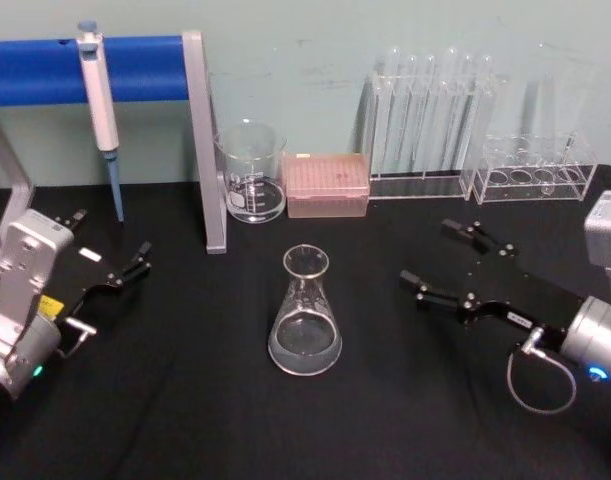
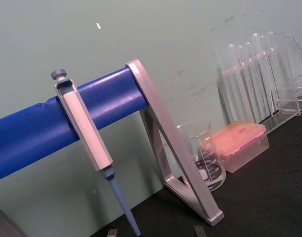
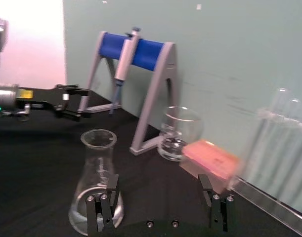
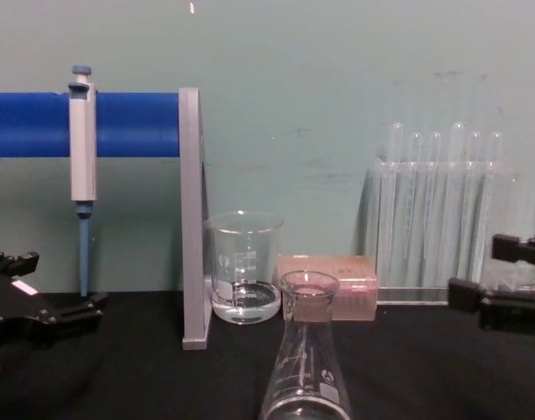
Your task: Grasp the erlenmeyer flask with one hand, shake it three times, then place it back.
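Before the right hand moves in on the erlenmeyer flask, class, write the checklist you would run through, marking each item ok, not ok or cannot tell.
1. Erlenmeyer flask upright on the black table: ok.
2. Right hand open, jaws spread: ok.
3. Straight path from right hand to flask unobstructed: ok.
4. Left hand open, at the table's left, apart from the flask: ok.
5. Beaker and stand leg behind the flask, not touching it: ok.
6. Jaws spread wide enough for the flask's body: cannot tell.
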Robot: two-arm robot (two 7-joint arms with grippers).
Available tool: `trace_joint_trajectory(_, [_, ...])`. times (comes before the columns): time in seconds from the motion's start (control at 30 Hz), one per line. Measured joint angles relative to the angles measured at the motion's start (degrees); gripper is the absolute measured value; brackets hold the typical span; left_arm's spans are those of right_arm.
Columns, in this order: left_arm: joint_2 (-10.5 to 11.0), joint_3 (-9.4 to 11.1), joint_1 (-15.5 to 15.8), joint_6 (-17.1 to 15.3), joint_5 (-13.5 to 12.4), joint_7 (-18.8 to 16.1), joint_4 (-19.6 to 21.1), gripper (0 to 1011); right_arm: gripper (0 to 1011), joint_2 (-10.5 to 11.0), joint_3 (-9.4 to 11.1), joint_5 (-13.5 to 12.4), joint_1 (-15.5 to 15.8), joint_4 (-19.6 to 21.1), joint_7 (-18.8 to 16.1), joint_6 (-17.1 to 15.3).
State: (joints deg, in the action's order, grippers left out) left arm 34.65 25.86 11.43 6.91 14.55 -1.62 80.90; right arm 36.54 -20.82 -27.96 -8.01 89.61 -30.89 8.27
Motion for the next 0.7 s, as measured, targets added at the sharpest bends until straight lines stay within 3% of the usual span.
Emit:
trace_joint_trajectory(0.37, [0.0, 0.0, 0.0, 0.0, 0.0, 0.0, 0.0, 1001, 1000, -2.5, -2.8, -0.2, -3.9, -4.5, -7.8, 0.1])
trace_joint_trajectory(0.7, [0.0, 0.0, 0.0, 0.0, 0.0, 0.0, 0.0, 1001, 1000, -4.2, -5.7, -0.1, -7.7, -8.0, -11.7, 0.5])
